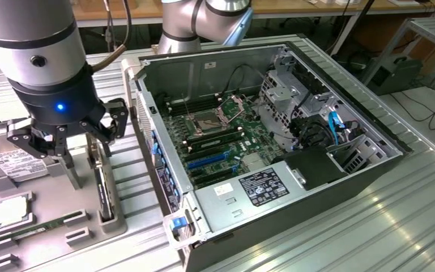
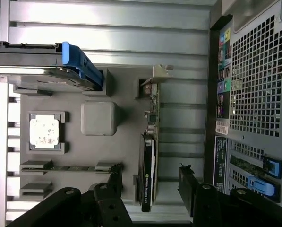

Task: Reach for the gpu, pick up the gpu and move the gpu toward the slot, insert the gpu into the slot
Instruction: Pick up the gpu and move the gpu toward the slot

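The gpu (image 2: 149,142) is a thin dark card standing on its edge in a grey holder tray (image 2: 126,94), with its silver bracket (image 2: 158,75) at one end. In the exterior view the gpu (image 1: 104,195) stands just left of the computer case. My gripper (image 2: 150,189) hangs above it, open, with one black finger (image 2: 115,182) on each side of the card's line and nothing touching. The gripper (image 1: 88,158) is over the tray in the exterior view. The slot (image 1: 206,161) is a blue connector on the motherboard inside the open case.
The tray (image 1: 51,198) also holds a silver hard drive (image 1: 13,164), a square processor chip (image 1: 9,209) and a green memory stick (image 1: 32,231). The open computer case (image 1: 353,187) lies on its side right of the tray. Its perforated rear panel (image 2: 254,94) stands close beside the gpu.
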Tool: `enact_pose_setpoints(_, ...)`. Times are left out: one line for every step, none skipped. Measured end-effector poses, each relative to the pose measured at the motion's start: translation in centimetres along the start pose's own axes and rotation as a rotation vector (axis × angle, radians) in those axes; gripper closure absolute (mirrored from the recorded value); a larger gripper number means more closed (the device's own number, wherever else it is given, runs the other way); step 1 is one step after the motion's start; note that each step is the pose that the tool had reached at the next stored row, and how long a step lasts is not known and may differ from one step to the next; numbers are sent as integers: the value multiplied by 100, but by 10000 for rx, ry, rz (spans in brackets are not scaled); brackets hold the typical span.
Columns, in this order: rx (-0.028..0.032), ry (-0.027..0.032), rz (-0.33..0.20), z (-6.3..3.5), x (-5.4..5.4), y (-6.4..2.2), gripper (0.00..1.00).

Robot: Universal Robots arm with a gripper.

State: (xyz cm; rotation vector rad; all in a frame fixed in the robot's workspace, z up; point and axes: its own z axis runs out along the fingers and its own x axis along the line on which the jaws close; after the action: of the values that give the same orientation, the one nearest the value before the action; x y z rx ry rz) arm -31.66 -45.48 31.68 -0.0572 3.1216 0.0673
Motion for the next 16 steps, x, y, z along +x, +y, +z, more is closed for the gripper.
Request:
enact_pose_setpoints(0, -1, 0, 24, -1, -1, 40)
enact_pose_setpoints(0, 0, 0, 43, -1, -2, 40)
enact_pose_setpoints(1, 1, 0, 77, 0, -4, 40)
enact_pose_setpoints(0, 0, 0, 108, 1, -5, 40)
enact_pose_setpoints(-1, -1, 0, 134, 1, -6, 40)
enact_pose_setpoints(-1, -1, -1, 153, 1, -7, 40)
enact_pose_setpoints(0, 0, 0, 182, 2, -8, 40)
enact_pose_setpoints(0, 0, 0, 208, 2, -9, 40)
enact_pose_setpoints(0, 0, 0, 236, 2, -10, 40)
enact_pose_setpoints(0, -1, 0, 269, 2, -12, 40)
enact_pose_setpoints(0, 1, 0, 309, 3, -13, 40)
enact_pose_setpoints(2, 1, -1, 347, 1, 16, 40)
enact_pose_setpoints(0, -1, 0, 372, 2, 36, 40)
enact_pose_setpoints(-1, -2, 0, 397, 2, 43, 40)
enact_pose_setpoints(0, -1, -1, 414, 2, 42, 40)
enact_pose_setpoints(0, 0, -1, 432, 2, 41, 40)
